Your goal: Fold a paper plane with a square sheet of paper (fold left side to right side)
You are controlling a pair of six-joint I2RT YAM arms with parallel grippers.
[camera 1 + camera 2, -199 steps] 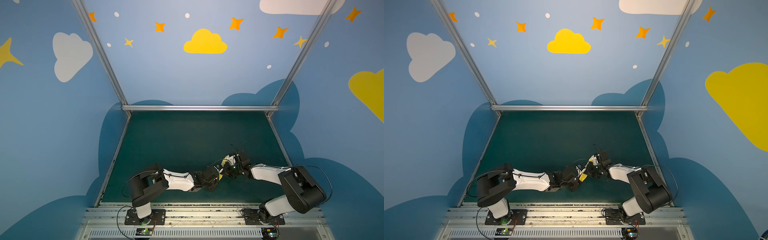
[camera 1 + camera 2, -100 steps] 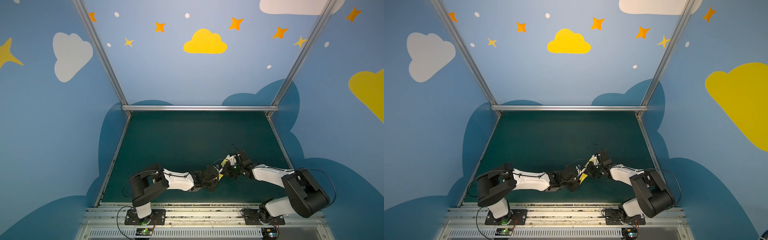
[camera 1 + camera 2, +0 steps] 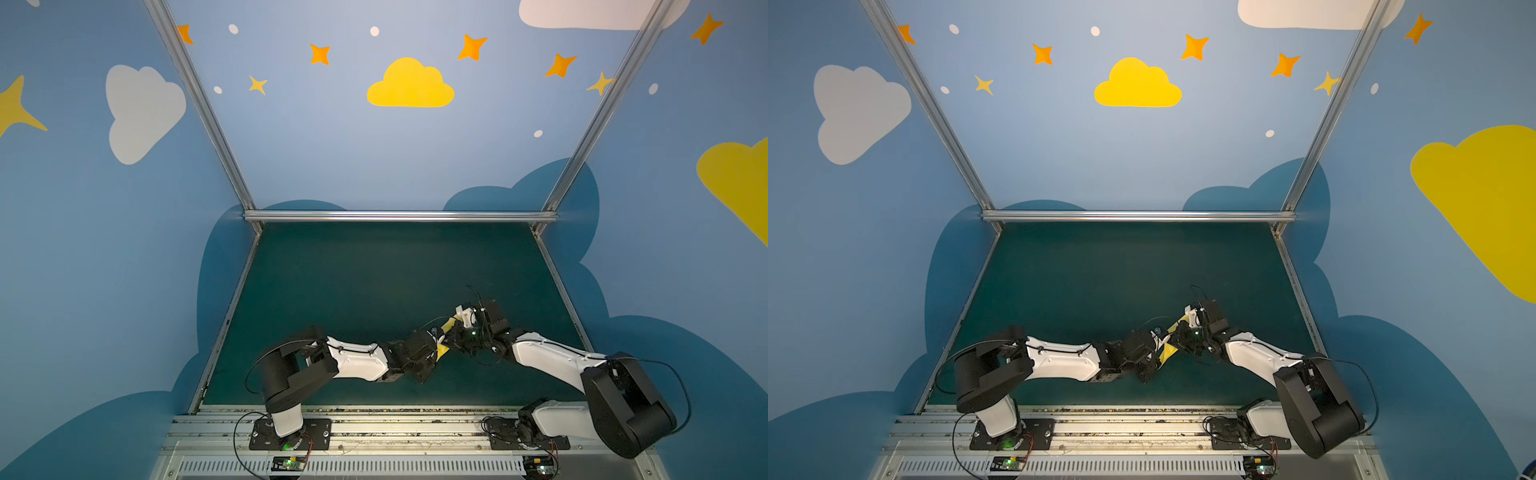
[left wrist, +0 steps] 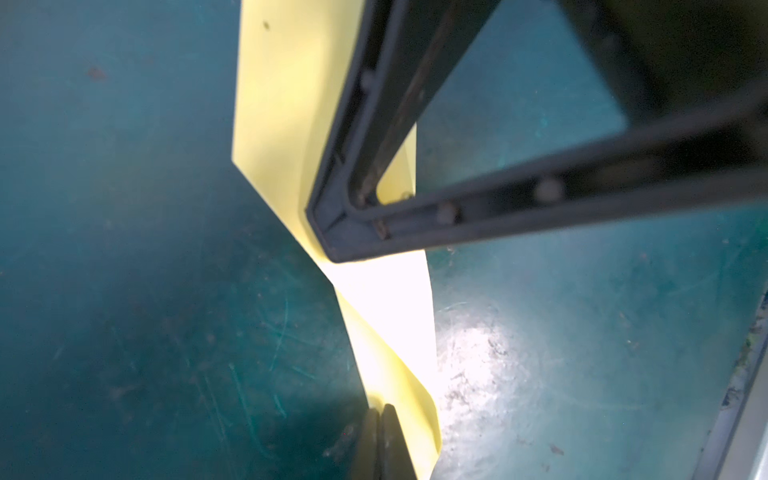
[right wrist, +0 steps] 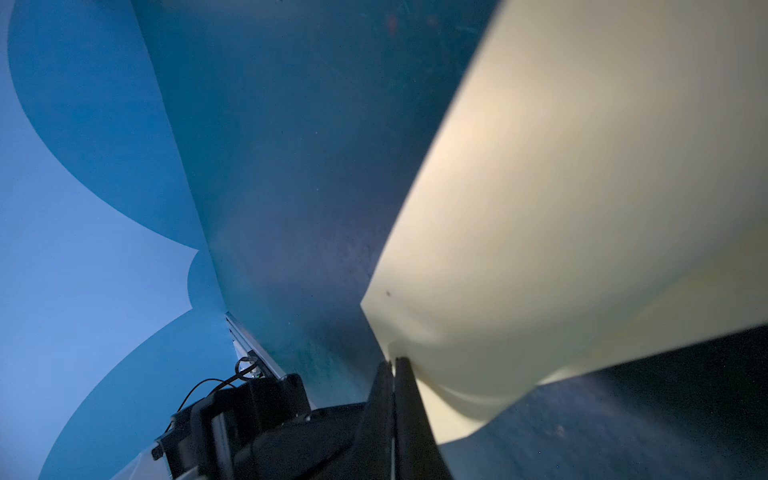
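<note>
Left tool [image 4: 380,411] and right tool [image 5: 392,361] clamp shut on the slim pale-yellow paper plane [image 4: 286,104] at the table's [image 3: 374,270] six o'clock, probably steadying its crease.

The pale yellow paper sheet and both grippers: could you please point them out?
pale yellow paper sheet [image 4: 282,104], left wrist view, its broad flat panel.
left gripper [image 4: 380,411], left wrist view, between its shut fingers' tips.
right gripper [image 5: 392,362], right wrist view, between its shut fingers' tips.

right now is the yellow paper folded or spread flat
Folded: the paper is a narrow layered strip, pinched by the left gripper and right gripper.
</note>
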